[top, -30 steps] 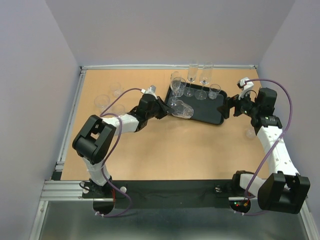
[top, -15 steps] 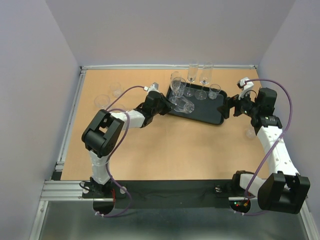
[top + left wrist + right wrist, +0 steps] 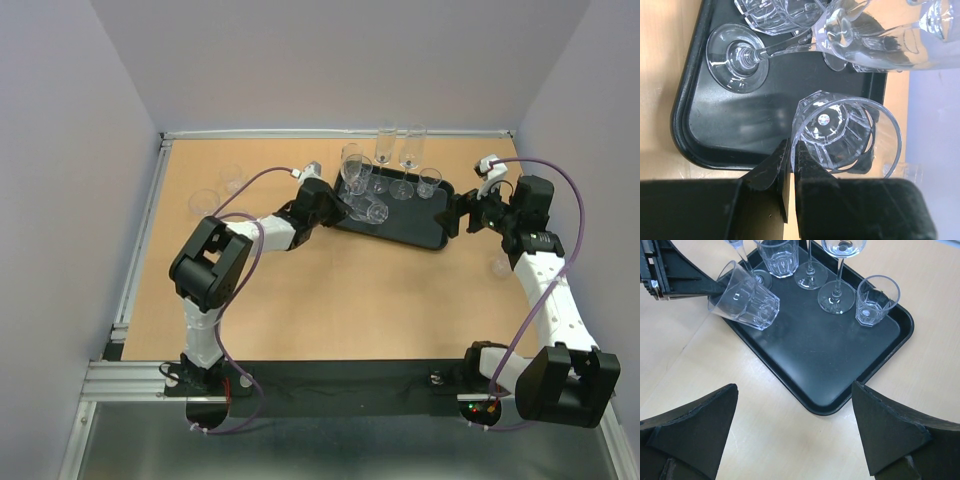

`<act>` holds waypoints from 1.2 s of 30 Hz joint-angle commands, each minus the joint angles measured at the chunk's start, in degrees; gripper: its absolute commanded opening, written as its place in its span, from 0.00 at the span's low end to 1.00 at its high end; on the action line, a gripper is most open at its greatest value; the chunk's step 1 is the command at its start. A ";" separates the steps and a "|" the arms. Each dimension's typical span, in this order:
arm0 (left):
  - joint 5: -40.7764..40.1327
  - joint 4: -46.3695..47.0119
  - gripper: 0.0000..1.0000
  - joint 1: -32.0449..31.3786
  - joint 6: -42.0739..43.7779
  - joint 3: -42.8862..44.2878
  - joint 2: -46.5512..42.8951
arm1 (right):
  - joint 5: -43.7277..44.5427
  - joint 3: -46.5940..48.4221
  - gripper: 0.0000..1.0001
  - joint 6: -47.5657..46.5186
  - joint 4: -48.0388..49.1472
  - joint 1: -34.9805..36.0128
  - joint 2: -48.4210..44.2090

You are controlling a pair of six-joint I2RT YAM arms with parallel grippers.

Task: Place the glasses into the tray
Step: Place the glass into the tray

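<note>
The black tray (image 3: 420, 226) (image 3: 830, 355) (image 3: 735, 125) lies at the back middle of the table. Several glasses stand upright on it, among them a short tumbler (image 3: 875, 300) (image 3: 429, 182) and a stemmed glass (image 3: 835, 295). My left gripper (image 3: 342, 206) (image 3: 792, 146) is shut on the rim of another tumbler (image 3: 373, 212) (image 3: 840, 132) (image 3: 745, 299). It holds that glass tilted over the tray's left end. My right gripper (image 3: 457, 216) (image 3: 795, 387) is open just off the tray's right corner, with nothing between its fingers.
Two clear glasses (image 3: 204, 203) (image 3: 232, 178) stand on the table to the left of the tray. Another glass (image 3: 499, 266) stands beside my right forearm. Walls close the table at the back and both sides.
My left gripper has carried the tilted tumbler slightly toward the back, farther in over the tray. The right arm has not moved.
</note>
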 commanded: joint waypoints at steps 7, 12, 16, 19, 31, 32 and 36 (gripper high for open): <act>-1.58 0.32 0.14 -0.62 1.51 3.72 0.92 | -0.06 0.63 1.00 0.44 2.78 -0.43 -1.50; -1.93 -0.38 0.20 -0.71 1.77 4.33 1.27 | 0.03 0.54 1.00 0.44 2.87 -0.43 -1.50; -2.02 -0.73 0.23 -0.62 1.86 4.77 1.36 | 0.11 0.63 1.00 0.53 2.78 -0.43 -1.50; -2.02 -1.00 0.25 -0.79 2.04 5.03 1.36 | 0.12 0.54 1.00 0.53 2.78 -0.43 -1.42; -1.93 -1.70 0.33 -0.88 2.39 6.00 1.71 | 0.20 0.63 1.00 0.44 2.70 -0.43 -1.50; -2.02 -1.79 0.34 -0.80 2.48 6.17 1.80 | 0.20 0.63 1.00 0.53 2.70 -0.43 -1.50; -1.93 -2.05 0.37 -1.06 2.56 6.53 1.89 | 0.20 0.72 1.00 0.44 2.70 -0.43 -1.42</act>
